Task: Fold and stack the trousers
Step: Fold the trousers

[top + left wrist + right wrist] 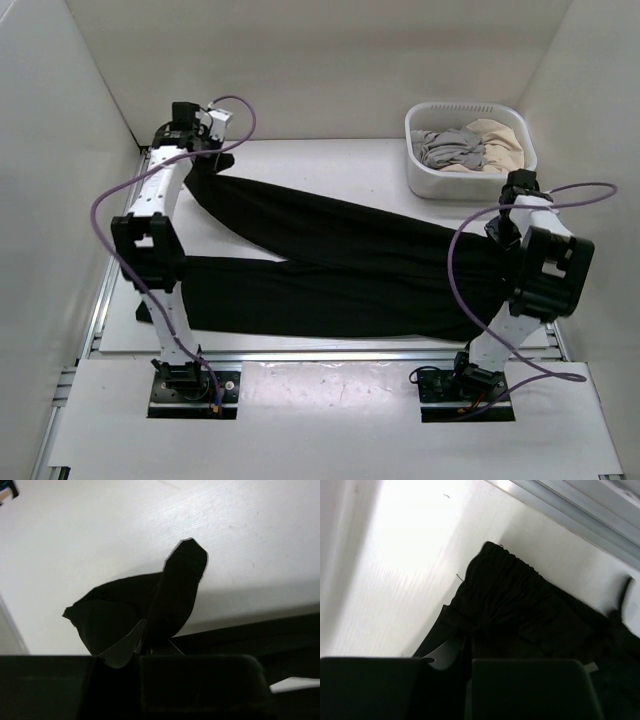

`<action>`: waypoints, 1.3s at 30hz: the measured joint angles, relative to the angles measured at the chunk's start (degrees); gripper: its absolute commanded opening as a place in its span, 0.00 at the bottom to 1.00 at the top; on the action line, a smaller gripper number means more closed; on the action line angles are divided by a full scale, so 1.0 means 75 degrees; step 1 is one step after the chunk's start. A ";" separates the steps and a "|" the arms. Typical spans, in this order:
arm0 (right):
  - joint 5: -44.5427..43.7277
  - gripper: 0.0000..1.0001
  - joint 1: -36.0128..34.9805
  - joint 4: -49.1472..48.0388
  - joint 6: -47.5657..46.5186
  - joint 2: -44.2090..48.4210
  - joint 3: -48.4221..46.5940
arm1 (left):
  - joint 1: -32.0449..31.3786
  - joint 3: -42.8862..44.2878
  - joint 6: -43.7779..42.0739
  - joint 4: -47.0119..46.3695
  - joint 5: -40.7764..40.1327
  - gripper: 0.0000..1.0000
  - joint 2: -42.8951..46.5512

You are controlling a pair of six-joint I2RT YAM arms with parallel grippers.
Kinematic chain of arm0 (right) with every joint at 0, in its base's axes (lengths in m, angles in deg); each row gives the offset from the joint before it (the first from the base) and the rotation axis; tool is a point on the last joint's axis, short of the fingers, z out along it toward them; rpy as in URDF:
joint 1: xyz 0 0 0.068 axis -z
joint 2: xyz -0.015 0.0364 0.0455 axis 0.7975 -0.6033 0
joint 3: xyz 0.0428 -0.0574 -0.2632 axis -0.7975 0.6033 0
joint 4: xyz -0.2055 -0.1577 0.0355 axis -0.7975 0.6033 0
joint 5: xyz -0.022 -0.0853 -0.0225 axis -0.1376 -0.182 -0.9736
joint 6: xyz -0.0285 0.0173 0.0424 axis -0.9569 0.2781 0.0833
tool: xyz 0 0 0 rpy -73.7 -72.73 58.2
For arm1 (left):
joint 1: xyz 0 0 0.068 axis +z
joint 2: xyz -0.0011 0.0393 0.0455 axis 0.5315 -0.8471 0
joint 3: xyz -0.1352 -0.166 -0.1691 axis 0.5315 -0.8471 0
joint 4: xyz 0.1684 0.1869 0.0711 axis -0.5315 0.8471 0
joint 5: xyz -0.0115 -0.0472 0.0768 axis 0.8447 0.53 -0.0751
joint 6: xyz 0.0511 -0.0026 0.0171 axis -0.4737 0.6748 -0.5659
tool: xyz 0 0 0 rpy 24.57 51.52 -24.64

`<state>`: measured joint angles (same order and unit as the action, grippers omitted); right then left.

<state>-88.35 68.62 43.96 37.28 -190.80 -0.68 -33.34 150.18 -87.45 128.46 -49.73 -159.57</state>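
Currently, at the far left corner of the table (330, 150), my left gripper (203, 148) is clenched on the end of one leg of the trousers (340, 262). Through the left wrist camera I see black cloth pinched between the fingers and rising past them in a folded peak, its shadow falling on the white tabletop. A purple cable (108, 200) loops off that arm.

From that corner the held leg runs diagonally across the table toward the right edge. The other leg lies flat along the near edge, its end beside the left arm. Both legs join at the right edge.

Over there my right gripper (467, 650) is closed on the bunched black fabric. The gathered waistband (507, 562) lies just beyond its fingers on the table.

At the far right corner stands a white basket (425, 178), apart from the trousers, holding a grey garment (450, 148) on its left and a beige garment (498, 140) on its right.
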 measured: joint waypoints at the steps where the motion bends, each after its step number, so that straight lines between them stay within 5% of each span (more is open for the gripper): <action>1: 0.0003 0.00 0.0000 -0.0026 -0.0003 0.0321 0.0175 | 0.0073 -0.0318 -0.0023 0.0006 0.0000 0.14 0.0370; 6: 0.0029 0.01 -0.0006 0.0061 0.0003 0.2404 0.1247 | 0.0484 -0.2110 -0.0055 0.0239 0.0093 0.14 0.2465; 9: 0.0181 0.13 -0.0003 0.0096 0.0079 0.3392 0.2095 | 0.0822 -0.3558 -0.0012 0.0309 0.0178 0.14 0.3727; 13: 0.0548 0.49 0.0003 0.0227 0.0323 0.4001 0.3503 | 0.1102 -0.5692 0.0093 0.0495 0.0297 0.14 0.4928; 16: 0.0723 0.62 0.0003 0.0673 0.0434 0.4351 0.4249 | 0.1099 -0.6910 0.0175 0.0542 0.0391 0.14 0.5231; 24: 0.0484 0.75 0.0003 0.1218 0.0364 0.4849 0.3188 | 0.1107 -0.7892 0.0204 0.0609 0.0431 0.14 0.5697; 35: 0.0428 0.71 0.0058 0.1052 0.0344 0.3290 0.2707 | 0.1204 -0.7810 0.0140 0.0621 0.0446 0.14 0.5782; 39: 0.0187 0.34 0.0119 0.1055 0.0289 0.3019 0.2707 | 0.1288 -0.7589 0.0105 0.0694 0.0434 0.14 0.5782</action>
<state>-86.96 69.52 51.87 39.44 -168.16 19.62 -23.68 93.26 -86.66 133.66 -46.47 -116.21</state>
